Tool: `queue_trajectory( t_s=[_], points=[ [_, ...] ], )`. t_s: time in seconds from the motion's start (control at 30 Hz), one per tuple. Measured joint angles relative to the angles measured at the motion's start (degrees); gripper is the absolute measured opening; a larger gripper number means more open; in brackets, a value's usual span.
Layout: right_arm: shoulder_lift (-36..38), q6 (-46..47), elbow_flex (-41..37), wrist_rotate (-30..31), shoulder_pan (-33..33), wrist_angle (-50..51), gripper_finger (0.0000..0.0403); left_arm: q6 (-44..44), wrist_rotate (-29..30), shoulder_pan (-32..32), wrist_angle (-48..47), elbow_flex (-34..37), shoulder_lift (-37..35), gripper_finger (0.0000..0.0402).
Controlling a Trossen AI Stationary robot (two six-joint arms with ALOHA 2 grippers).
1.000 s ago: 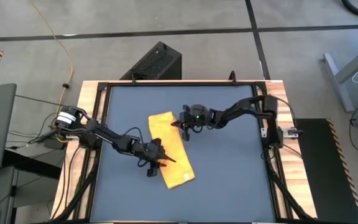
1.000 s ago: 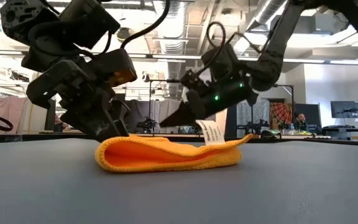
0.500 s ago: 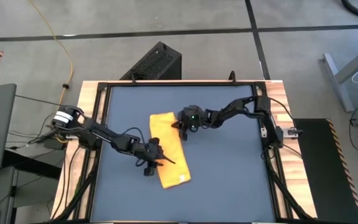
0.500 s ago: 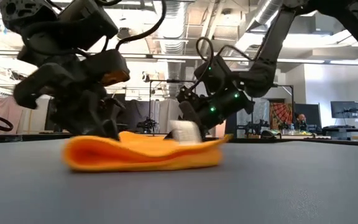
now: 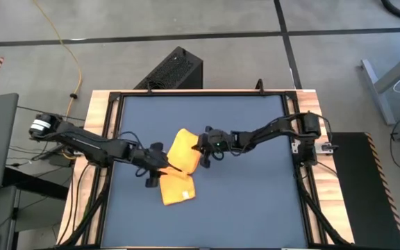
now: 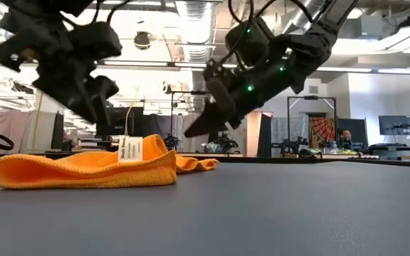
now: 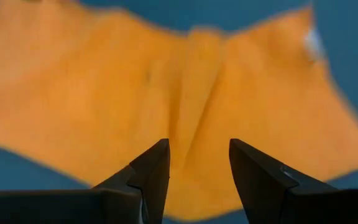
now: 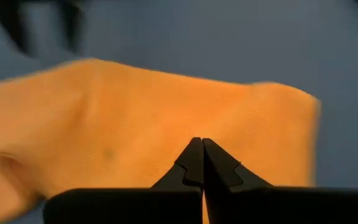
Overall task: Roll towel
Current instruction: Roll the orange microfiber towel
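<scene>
The towel is only folded near the table's middle, unrolled, with the left gripper parted and empty, the right gripper closed on nothing.

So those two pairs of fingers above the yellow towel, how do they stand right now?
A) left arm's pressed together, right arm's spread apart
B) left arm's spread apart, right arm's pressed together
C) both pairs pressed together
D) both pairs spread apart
B: the left gripper shows a clear gap between its fingers over the towel, while the right gripper has its tips touching, nothing between them.
</scene>
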State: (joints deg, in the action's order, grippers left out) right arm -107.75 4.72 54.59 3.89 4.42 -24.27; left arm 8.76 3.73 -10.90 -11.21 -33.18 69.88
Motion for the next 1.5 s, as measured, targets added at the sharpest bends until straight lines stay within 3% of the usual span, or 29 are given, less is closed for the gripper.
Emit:
queue_trajectory(
  t_s=[0.13,0.33,0.57,0.77,1.07,1.5],
  points=[
    [-0.3,-0.5,-0.1,0.5,1.9,1.4,0.0017,3.3,-0.9,-0.7,15.5,5.3,1.2,0.0155],
    [-0.3,-0.2,-2.1,0.8,2.2,6.4,0.0017,10.9,-8.0,-2.3,40.5,13.1,11.2,0.0155],
    [-0.3,-0.2,-4.0,0.8,0.2,5.1,0.0017,13.4,-13.7,-3.7,54.6,12.7,23.0,0.0155],
    [-0.2,0.2,-4.3,3.3,0.4,2.9,0.0017,15.0,-18.4,-3.5,59.8,11.9,28.4,0.0155],
    [-0.3,0.9,-4.3,3.4,2.6,4.0,0.0017,15.9,-21.0,-3.4,55.5,11.9,25.8,0.0155],
    [0.0,1.1,-4.3,7.1,5.5,3.8,0.0017,14.1,-19.7,-3.4,26.6,11.9,10.6,0.0155]
  ],
)
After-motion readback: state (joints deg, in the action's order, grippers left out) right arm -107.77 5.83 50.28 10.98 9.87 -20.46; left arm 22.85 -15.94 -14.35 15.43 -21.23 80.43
